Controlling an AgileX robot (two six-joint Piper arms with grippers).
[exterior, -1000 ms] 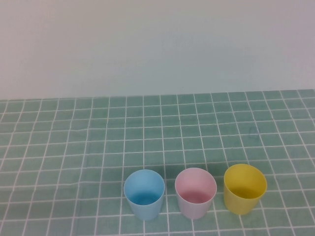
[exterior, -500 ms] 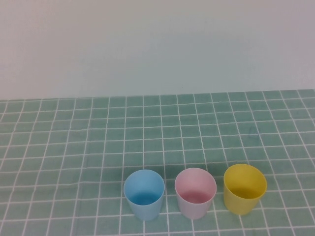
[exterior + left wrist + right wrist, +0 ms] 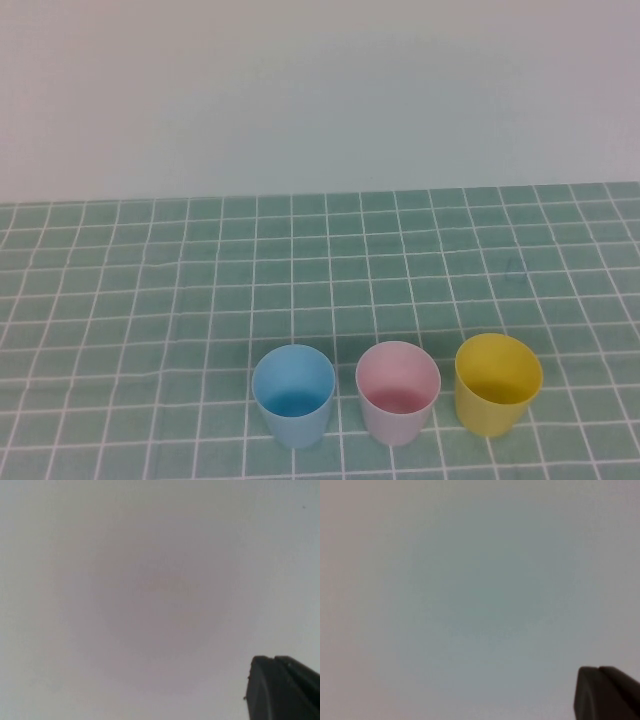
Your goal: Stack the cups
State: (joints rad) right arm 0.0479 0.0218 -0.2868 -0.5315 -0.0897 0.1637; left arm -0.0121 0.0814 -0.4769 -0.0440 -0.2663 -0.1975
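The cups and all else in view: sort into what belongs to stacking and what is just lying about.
Belongs to the job:
- blue cup, pink cup, yellow cup: upright, in a row, apart, none stacked.
- left gripper, right gripper: fingers shut, holding nothing, absent from the high view, each seen only by its own wrist camera.

Just there:
- green checked cloth
- pale wall

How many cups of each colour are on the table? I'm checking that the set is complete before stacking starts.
Light blue cup: 1
Pale pink cup: 1
Yellow cup: 1
Total: 3 cups, upright in a row on the green checked cloth.
The left gripper and right gripper, both shut, are away from the cups.
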